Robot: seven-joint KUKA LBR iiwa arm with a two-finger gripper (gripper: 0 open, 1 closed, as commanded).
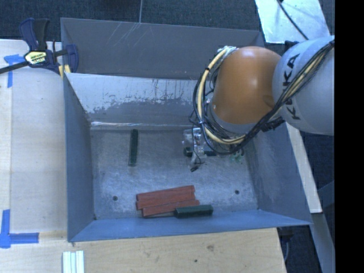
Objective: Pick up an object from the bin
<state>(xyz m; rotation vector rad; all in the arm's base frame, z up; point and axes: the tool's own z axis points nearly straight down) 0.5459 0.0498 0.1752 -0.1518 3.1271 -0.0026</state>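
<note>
My gripper [195, 151] hangs over the middle of the bin floor, partly hidden under the orange cover on the wrist. No loose thing shows between its fingers. A dark green stick [133, 147] lies upright in the picture to the left of it, well apart. Near the front wall lie reddish-brown blocks [166, 200] stacked side by side, with a short dark green bar [194, 211] against their right end. A small green thing [238, 158] peeks out just right of the gripper, under the arm.
The arm and its orange cover hang over the bin's right half and hide the floor beneath. The bin's sloped walls rise on all sides.
</note>
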